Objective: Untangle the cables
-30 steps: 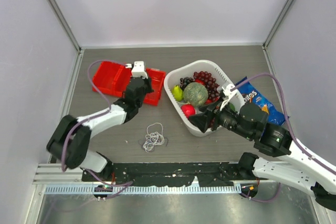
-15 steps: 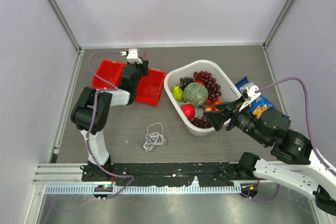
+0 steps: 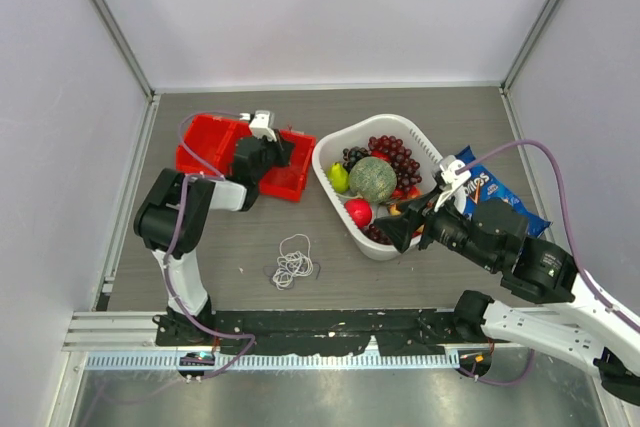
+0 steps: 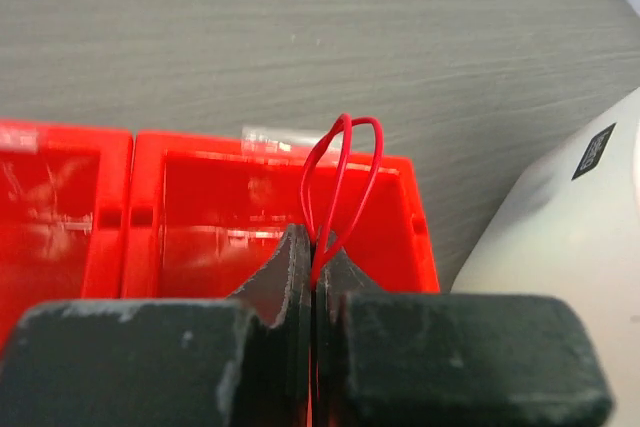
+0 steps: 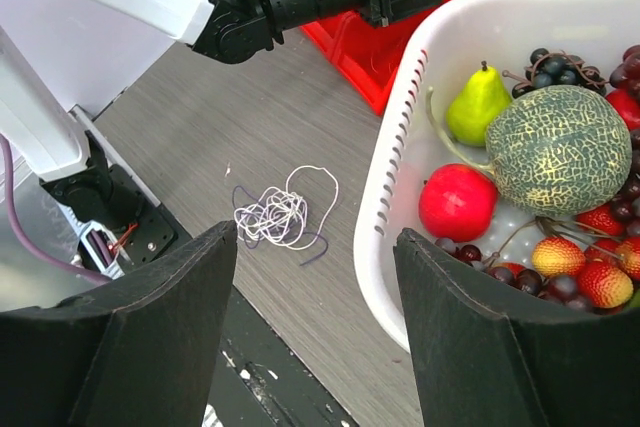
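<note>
My left gripper (image 4: pixel 315 247) is shut on a thin red cable (image 4: pixel 340 177), whose loop sticks up out of the jaws above the red bin (image 4: pixel 220 197). From above, this gripper (image 3: pixel 285 150) hangs over the bin's right compartment. The white and purplish-grey cables (image 3: pixel 293 264) lie in one small tangled coil on the table, also seen in the right wrist view (image 5: pixel 280 212). My right gripper (image 3: pixel 400 232) stands open and empty above the near part of the white basket.
The red two-compartment bin (image 3: pixel 205 147) sits at the back left. A white basket (image 3: pixel 330 172) filled with melon, pear, grapes and strawberries stands in the middle right. A blue chips bag (image 3: pixel 490 192) lies behind the right arm.
The left arm has folded up at the elbow, keeping its gripper shut over the red bin. The right gripper drew back to the right, then came a little left again, still open.
</note>
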